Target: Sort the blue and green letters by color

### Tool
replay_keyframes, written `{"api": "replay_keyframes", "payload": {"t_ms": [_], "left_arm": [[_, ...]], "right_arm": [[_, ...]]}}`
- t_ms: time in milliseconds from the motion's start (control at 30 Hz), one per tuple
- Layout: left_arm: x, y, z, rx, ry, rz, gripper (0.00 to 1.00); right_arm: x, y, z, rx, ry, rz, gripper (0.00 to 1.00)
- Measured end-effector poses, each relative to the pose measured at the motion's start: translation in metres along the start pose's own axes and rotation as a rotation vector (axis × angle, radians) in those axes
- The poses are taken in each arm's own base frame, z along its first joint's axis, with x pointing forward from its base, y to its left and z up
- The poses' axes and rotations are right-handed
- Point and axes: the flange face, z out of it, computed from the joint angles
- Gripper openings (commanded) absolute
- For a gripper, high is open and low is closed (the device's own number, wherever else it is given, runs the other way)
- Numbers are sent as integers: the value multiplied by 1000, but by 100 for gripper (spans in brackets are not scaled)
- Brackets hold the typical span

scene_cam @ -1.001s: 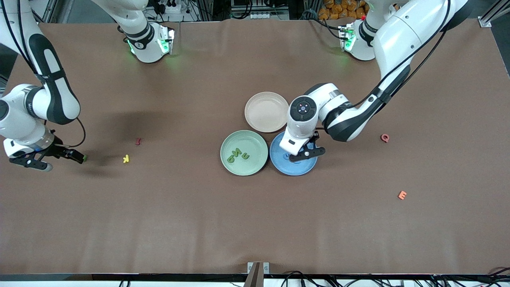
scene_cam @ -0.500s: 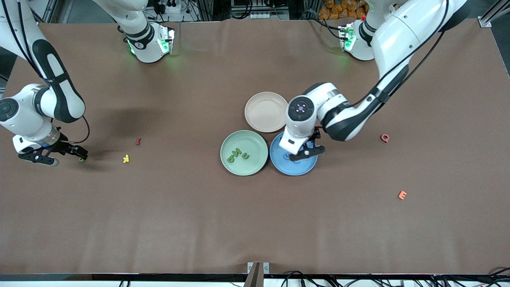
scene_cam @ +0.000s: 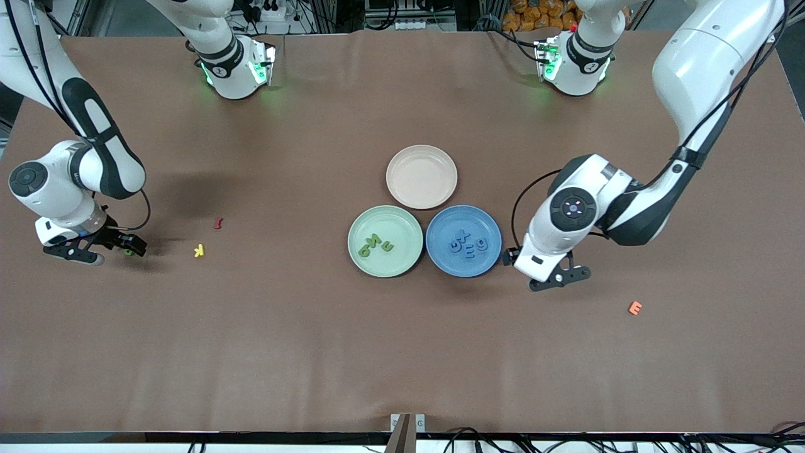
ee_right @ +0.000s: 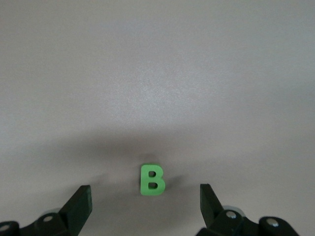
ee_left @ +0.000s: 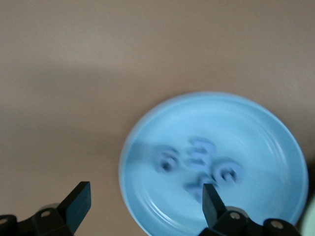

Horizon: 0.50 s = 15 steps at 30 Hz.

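Observation:
Several blue letters (scene_cam: 466, 244) lie in the blue plate (scene_cam: 440, 255); they show blurred in the left wrist view (ee_left: 199, 160). Three green letters (scene_cam: 376, 244) lie in the green plate (scene_cam: 361, 264). A green B (scene_cam: 129, 252) lies on the table at the right arm's end. My right gripper (scene_cam: 115, 251) is open and low over it; the B (ee_right: 152, 179) lies between the open fingers, just ahead of the tips (ee_right: 146, 204). My left gripper (scene_cam: 547, 277) is open and empty (ee_left: 145, 206), beside the blue plate (ee_left: 275, 147) toward the left arm's end.
An empty beige plate (scene_cam: 421, 154) stands farther from the camera than the two plates. A yellow K (scene_cam: 199, 250) and a dark red I (scene_cam: 218, 223) lie near the green B. An orange E (scene_cam: 635, 307) lies toward the left arm's end. The pink Q is hidden.
My left gripper has left the blue plate and moved toward the left arm's end, uncovering the blue letters. My right gripper has shifted over the green B.

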Motion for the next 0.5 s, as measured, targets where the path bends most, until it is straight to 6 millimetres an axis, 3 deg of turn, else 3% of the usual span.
{"api": "replay_keyframes", "payload": {"t_ms": [234, 367, 500], "left_arm": [[9, -12, -6, -10, 5, 23, 100], [20, -29, -5, -11, 4, 46, 100], [33, -52, -7, -20, 3, 91, 100]], "right_arm": [[-1, 3, 2, -1, 0, 6, 87], [-1, 5, 3, -1, 6, 8, 83], [-2, 5, 6, -1, 7, 7, 72]]}}
